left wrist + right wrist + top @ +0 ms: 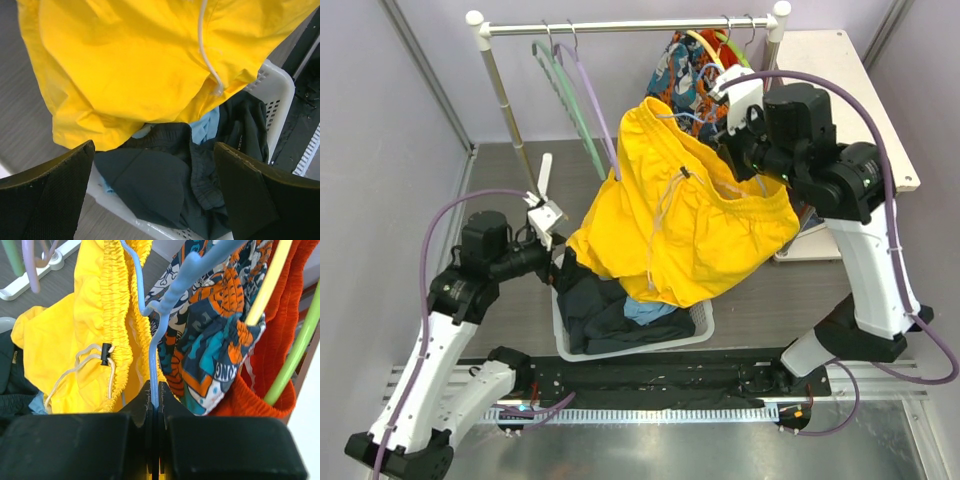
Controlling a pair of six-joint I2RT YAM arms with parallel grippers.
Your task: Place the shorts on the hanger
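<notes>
The right gripper is clamped on the stem of the light-blue hanger, with the yellow shorts bunched by their waistband just left of its fingers. The left gripper stands wide and empty, the shorts' hem just beyond its fingertips. The hanger probably wants holding level so the waistband cannot slide off. Between and beyond the left fingers, the white laundry basket holds dark garments and a pale-blue piece.

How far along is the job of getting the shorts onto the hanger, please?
Done: the shorts hang above the basket, their waistband apparently hooked over both arms of the hanger. In hand: the right tool is shut on the hanger; the left tool is open, holding nothing. Left: the shorts hang lopsided, so seating them squarely looks outstanding.
</notes>
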